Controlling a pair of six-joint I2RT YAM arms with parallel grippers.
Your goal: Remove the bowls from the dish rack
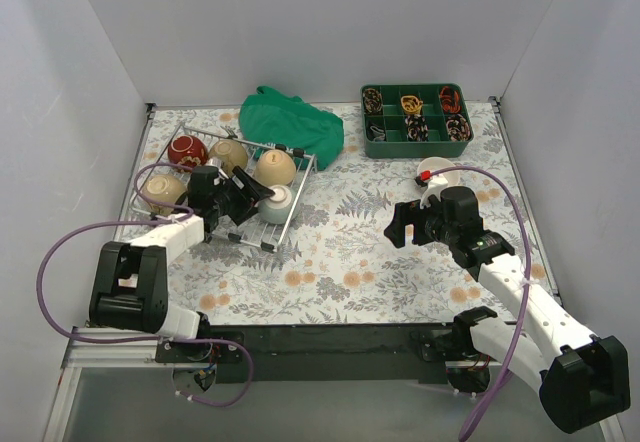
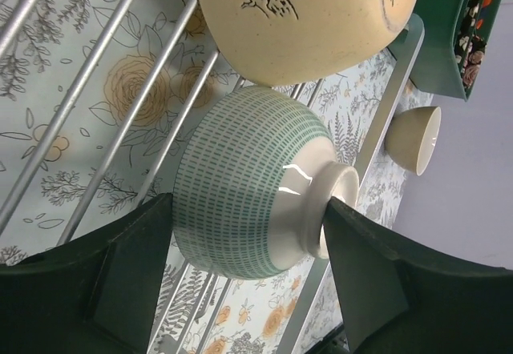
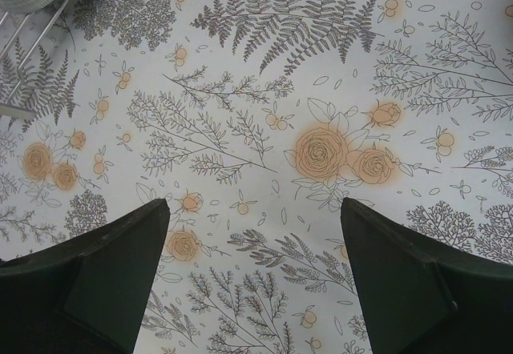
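Observation:
The silver wire dish rack (image 1: 297,197) lies at the left. In it are a red bowl (image 1: 187,150), three beige bowls (image 1: 228,154) and a pale green bowl (image 1: 277,203) at its right edge. My left gripper (image 1: 262,195) is shut on the pale green bowl (image 2: 248,186): one finger presses its rim, the other its foot. A beige bowl (image 2: 304,18) lies just beyond it on the rack wires (image 2: 104,114). My right gripper (image 1: 400,228) is open and empty (image 3: 252,210) over the floral cloth. Another beige bowl (image 1: 437,174) stands on the table at the right.
A green compartment tray (image 1: 416,119) of small items stands at the back right. A crumpled green cloth (image 1: 292,122) lies behind the rack. White walls close in the table on three sides. The rack corner (image 3: 32,42) shows at the right wrist view's upper left.

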